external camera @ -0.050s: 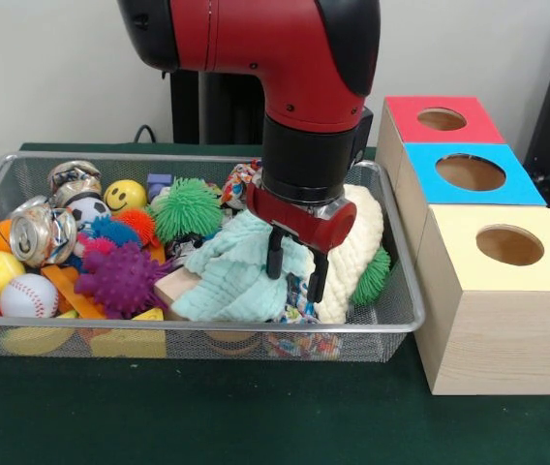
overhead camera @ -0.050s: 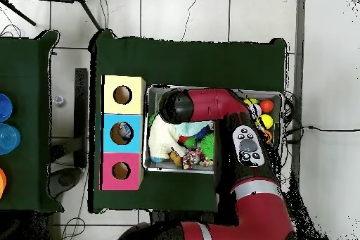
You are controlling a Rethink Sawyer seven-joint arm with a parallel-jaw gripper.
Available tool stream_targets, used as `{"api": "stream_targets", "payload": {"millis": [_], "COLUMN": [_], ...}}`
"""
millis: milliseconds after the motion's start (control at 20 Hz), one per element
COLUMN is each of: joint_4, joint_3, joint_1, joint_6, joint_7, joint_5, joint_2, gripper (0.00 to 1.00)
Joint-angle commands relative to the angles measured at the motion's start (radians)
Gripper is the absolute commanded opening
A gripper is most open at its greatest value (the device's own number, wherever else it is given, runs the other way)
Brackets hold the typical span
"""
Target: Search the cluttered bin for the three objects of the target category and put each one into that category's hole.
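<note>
While black fingertips (external camera @ -0.050s: pixel 275 263) stand spread, just above pale mint waffle-weave cloth (external camera @ -0.050s: pixel 231 276), gripper (external camera @ -0.050s: pixel 295 267) holds nothing yet. Cloth lies mid-bin, against cream knitted cloth (external camera @ -0.050s: pixel 357 247). Step, likely: grasp. Next: close, lift straight up. Wire-mesh bin (external camera @ -0.050s: pixel 391 325) wall near; open room above toward yellow-topped wooden box (external camera @ -0.050s: pixel 507 291) hole.

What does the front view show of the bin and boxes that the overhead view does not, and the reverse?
Only the front view shows the gripper open over the mint cloth, plus the crushed can. Only the overhead view shows something lying inside the blue box's hole; the arm hides most of the bin there. Both show the wire bin, the cream cloth and the red, blue and yellow boxes.
</note>
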Motion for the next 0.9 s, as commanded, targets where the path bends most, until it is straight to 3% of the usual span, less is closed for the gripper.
{"api": "stream_targets", "payload": {"millis": [50, 150, 300, 550, 900], "joint_4": [0.052, 0.047, 0.098, 0.115, 0.123], "joint_3": [0.047, 0.02, 0.056, 0.069, 0.083], "joint_1": [0.009, 0.026, -0.015, -0.034, -0.038], "joint_6": [-0.015, -0.026, -0.08, -0.131, -0.139], "joint_7": [-0.163, -0.13, -0.187, -0.198, -0.189], "joint_5": [-0.088, -0.096, -0.113, -0.149, -0.173], "joint_2": [0.009, 0.011, -0.011, -0.005, -0.006], "gripper": [1.0, 1.0, 1.0, 1.0, 1.0]}}
